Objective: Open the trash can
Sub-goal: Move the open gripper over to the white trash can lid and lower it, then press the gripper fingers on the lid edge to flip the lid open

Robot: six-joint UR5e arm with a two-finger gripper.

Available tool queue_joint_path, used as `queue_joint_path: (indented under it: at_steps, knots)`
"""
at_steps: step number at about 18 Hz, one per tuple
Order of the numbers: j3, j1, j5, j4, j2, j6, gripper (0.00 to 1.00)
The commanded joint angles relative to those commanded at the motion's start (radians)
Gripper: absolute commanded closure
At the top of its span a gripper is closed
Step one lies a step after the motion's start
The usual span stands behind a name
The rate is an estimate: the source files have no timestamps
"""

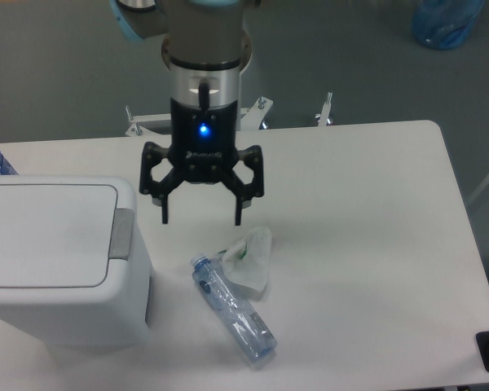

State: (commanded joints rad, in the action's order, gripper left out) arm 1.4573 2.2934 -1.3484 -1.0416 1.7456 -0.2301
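My single fixed camera sits high at the table's 6 o'clock edge, angled steeply down toward 12 o'clock. The white rectangular table (pixel 375 212) nearly fills frame at medium range; grey floor shows beyond.

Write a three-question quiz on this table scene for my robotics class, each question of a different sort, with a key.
1. True or false: the lid of the trash can is shut.
2. Multiple choice: the hand is (A) shut on the bottle, (B) open above the table, holding nothing, (C) pressing the grey push tab.
3. Short answer: what lies against the clear plastic bottle on the table?

Key
1. True. The lid lies flat and the grey push tab looks untouched.
2. B. Its fingers are spread, right of the can.
3. A crumpled clear wrapper with some green on it, by the bottle's cap end.
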Motion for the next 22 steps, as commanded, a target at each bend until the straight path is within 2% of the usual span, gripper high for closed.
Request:
queue_joint_path:
  at_steps: [22]
  knots:
    - [0.023, -0.045, 0.0, -0.002, 0.015, 0.035, 0.0]
